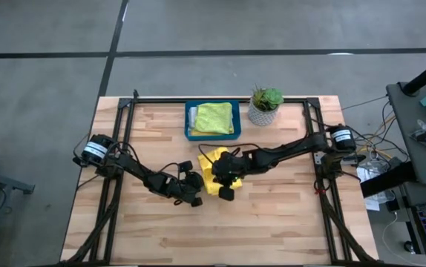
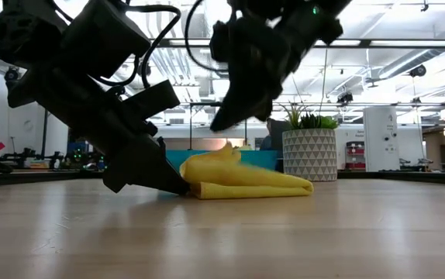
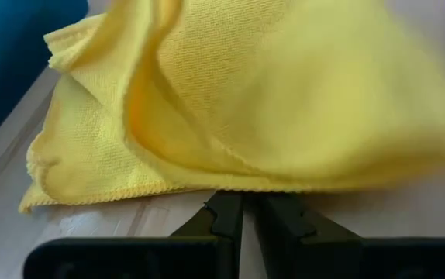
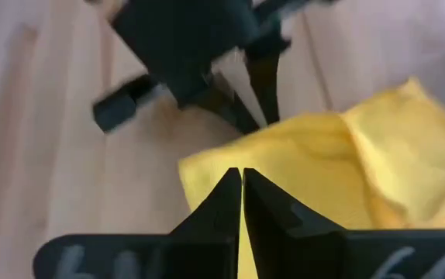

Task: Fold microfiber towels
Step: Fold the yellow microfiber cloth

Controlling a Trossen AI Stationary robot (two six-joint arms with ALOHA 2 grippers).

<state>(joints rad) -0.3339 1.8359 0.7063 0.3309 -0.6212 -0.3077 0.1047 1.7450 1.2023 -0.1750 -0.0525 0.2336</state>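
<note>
The left gripper [image 2: 177,186] has its fingers pressed together, tips down on the wood and touching the near edge of the yellow towel [image 2: 246,180], pinning it rather than gripping it as far as the low view shows. The right gripper [image 4: 242,177] is also fully closed, hanging just above the same towel; whether a pinch of fabric sits between its tips cannot be made out, though one corner of the cloth stands up beneath it. The towel lies half folded in the middle of the table [image 1: 272,222], just in front of the blue tray [image 1: 188,122], where another folded towel [image 1: 213,117] already sits beside a potted plant [image 1: 264,106]. To do this fold well, the left tip should probably hold the crease line firmly while the right carries the loose edge over until the edges meet, then presses it flat.
</note>
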